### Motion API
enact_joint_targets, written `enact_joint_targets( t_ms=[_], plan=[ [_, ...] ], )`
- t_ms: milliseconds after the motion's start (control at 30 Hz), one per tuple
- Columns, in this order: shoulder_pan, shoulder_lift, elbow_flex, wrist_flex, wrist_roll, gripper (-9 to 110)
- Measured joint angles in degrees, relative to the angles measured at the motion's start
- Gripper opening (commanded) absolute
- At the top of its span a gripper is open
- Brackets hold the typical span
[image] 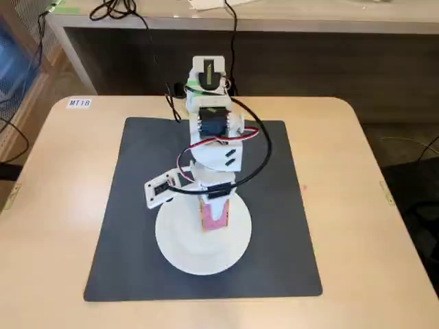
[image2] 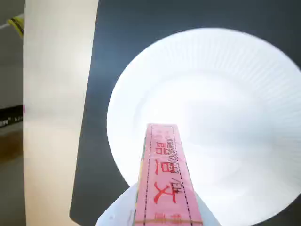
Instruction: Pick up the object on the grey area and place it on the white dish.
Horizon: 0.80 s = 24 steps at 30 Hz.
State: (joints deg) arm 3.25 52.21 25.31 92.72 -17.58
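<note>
The box [image2: 164, 179], pink with red print on its pale face, was clamped in my tool [image: 214, 218] and hung above the dish [image2: 225, 94]. In the wrist view it stuck out from the bottom edge, long side pointing into the frame, its far end over the inner part of the dish. In the fixed view the box [image: 214, 214] stood nearly upright under the arm, over the upper middle of the dish [image: 185, 250]. Whether its lower end already touched the dish I could not tell from either view.

The dish was round, white, with a ribbed rim, and sat on the near half of the dark grey mat [image: 137, 205]. The mat covered most of the pale wooden counter [image: 55, 178]. A small label lay at the counter's far left corner in the fixed view. The white arm [image: 212, 123] reached forward from the far edge of the mat, a black cable looping beside it.

I judged that the pickup was done and the carry nearly over; placing was the step in hand. The next move called for lowering the box a little until it met the dish, then parting the tool's fingers gently so the box would tip onto its side inside the rim rather than skid off.
</note>
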Motion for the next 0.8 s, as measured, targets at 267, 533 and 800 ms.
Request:
enact_joint_targets(
  t_ms=[267,533,800],
  plan=[
    [1.9,-4.0,-0.4,0.7,-5.8,0],
    [2.1,-8.3,-1.5,0.9,-7.5,0],
    [2.1,-12.3,-5.0,0.9,-8.2,0]
  ],
)
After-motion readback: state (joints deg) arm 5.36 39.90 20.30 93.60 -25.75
